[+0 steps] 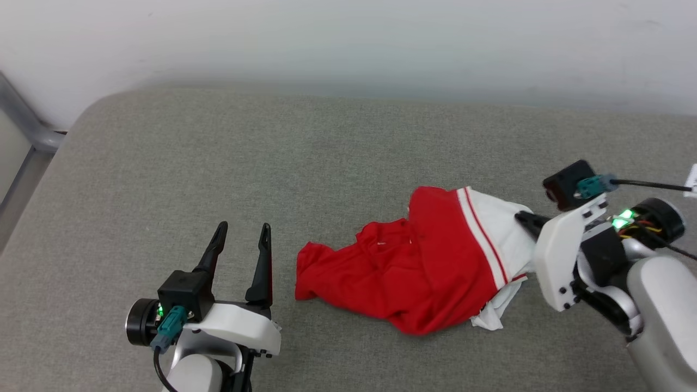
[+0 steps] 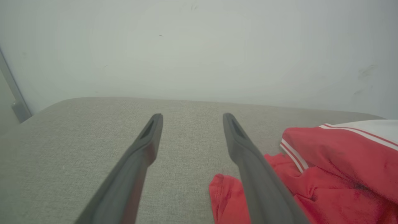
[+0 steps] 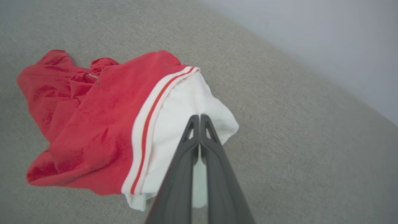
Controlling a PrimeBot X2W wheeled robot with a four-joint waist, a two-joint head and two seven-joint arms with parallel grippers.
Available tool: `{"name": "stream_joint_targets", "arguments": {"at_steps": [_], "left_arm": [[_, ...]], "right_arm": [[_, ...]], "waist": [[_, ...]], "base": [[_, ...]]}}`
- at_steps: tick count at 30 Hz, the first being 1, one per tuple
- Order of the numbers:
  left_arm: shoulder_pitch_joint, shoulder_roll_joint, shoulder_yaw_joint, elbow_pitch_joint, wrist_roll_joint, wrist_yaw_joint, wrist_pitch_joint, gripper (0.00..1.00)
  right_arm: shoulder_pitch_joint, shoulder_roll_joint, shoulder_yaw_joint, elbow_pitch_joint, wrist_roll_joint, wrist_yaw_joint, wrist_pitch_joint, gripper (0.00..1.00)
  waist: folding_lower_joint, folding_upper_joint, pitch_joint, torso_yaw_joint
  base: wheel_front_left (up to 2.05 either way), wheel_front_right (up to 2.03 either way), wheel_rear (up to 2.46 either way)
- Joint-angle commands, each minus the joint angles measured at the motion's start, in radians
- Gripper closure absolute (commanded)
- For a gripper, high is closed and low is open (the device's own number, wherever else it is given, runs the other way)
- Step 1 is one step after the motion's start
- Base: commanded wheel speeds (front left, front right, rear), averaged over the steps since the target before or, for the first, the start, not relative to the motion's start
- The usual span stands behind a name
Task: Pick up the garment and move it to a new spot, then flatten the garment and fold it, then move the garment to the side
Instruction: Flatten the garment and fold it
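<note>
The garment (image 1: 419,261) lies crumpled on the grey cushion, a red body with a white sleeve edged in red and white stripes at its right end. My right gripper (image 1: 524,219) is shut on that white sleeve; in the right wrist view its two fingertips (image 3: 200,117) meet on the white cloth of the garment (image 3: 93,124), which bunches up around them. My left gripper (image 1: 243,230) stands open just left of the garment's red edge, nothing between its fingers. In the left wrist view the open left gripper (image 2: 192,115) points over the cushion, with the garment (image 2: 335,168) to its right.
The grey fabric cushion (image 1: 218,163) spreads wide to the left and behind the garment. A pale wall (image 1: 348,38) runs along its far edge. A grey metal frame (image 1: 27,128) stands at the far left corner.
</note>
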Motion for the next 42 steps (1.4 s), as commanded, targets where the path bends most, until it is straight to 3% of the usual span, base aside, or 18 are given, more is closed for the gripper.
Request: {"name": "stream_joint_targets", "arguments": {"at_steps": [1, 6, 11, 19, 26, 27, 28, 29, 36, 42], "left_arm": [[0.009, -0.003, 0.004, -0.001, 0.009, -0.002, -0.003, 0.00], [0.018, -0.005, 0.015, -0.003, 0.015, -0.008, -0.003, 0.00], [0.028, -0.005, 0.025, -0.004, 0.021, -0.013, -0.003, 0.00], [0.024, -0.007, 0.029, 0.001, 0.023, -0.022, -0.003, 0.00], [0.024, -0.008, 0.033, 0.019, 0.026, -0.027, -0.003, 0.00], [0.027, -0.008, 0.034, 0.023, 0.026, -0.028, -0.003, 0.00], [0.030, -0.008, 0.035, 0.026, 0.026, -0.028, -0.003, 0.00], [0.034, -0.009, 0.034, 0.030, 0.025, -0.029, -0.003, 0.00], [0.053, -0.010, 0.034, 0.046, 0.020, -0.030, -0.003, 0.00], [0.078, -0.005, 0.041, 0.051, 0.016, -0.026, -0.003, 0.00]], "right_arm": [[-0.007, -0.015, -0.039, -0.012, -0.016, -0.001, -0.015, 1.00], [0.070, -0.027, -0.181, -0.021, -0.057, -0.001, -0.030, 1.00], [0.216, 0.012, -0.349, -0.023, -0.112, -0.001, -0.027, 1.00], [0.447, 0.145, -0.553, 0.046, -0.153, -0.001, -0.045, 1.00], [0.533, 0.240, -0.627, 0.123, -0.180, 0.000, -0.086, 1.00], [0.532, 0.251, -0.637, 0.123, -0.183, 0.000, -0.110, 0.64], [0.527, 0.263, -0.648, 0.121, -0.183, -0.001, -0.135, 0.10], [0.521, 0.269, -0.656, 0.117, -0.187, -0.001, -0.165, 0.00], [0.494, 0.303, -0.696, 0.069, -0.214, -0.001, -0.393, 0.00], [0.487, 0.323, -0.649, 0.010, -0.231, 0.000, -0.559, 0.00]], "waist": [[-0.0001, 0.0000, -0.009, -0.014], [-0.0001, 0.0000, -0.023, -0.037], [-0.0001, 0.0000, -0.028, -0.053], [-0.0001, 0.0000, -0.023, -0.061], [-0.0001, 0.0000, -0.027, -0.061], [-0.0001, 0.0000, -0.030, -0.062], [-0.0001, 0.0000, -0.034, -0.063], [-0.0001, 0.0000, -0.039, -0.063], [-0.0001, 0.0000, -0.081, -0.061], [-0.0001, 0.0000, -0.113, -0.067]], "base": [[0.00, 0.00, 0.00], [0.00, 0.00, 0.00], [0.00, 0.00, 0.00], [0.00, 0.00, 0.00], [0.00, 0.00, 0.00], [0.00, 0.00, 0.00], [0.00, 0.00, 0.00], [0.00, 0.00, 0.00], [0.00, 0.00, 0.00], [0.00, 0.00, 0.00]]}}
